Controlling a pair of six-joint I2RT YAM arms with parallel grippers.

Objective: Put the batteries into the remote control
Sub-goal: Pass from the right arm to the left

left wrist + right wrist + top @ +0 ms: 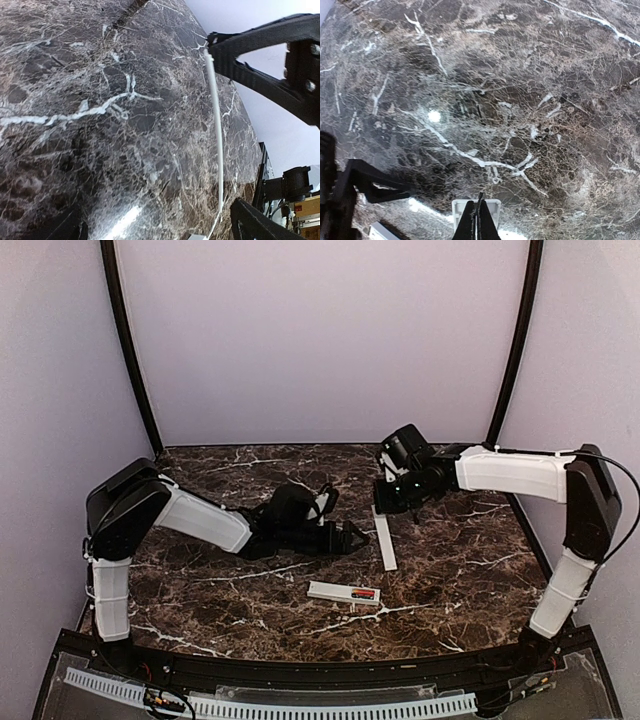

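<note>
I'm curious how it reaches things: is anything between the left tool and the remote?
Nothing visible: only bare table lies between the left tool and the remote. The strip at the right tool is off to one side.

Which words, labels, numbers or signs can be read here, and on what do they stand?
No text is readable in any view.
The red-orange battery at one end of the remote control: print too small.
The yellow equipment, left wrist view: red patch too blurred.
The pale strip: no marks seen.
</note>
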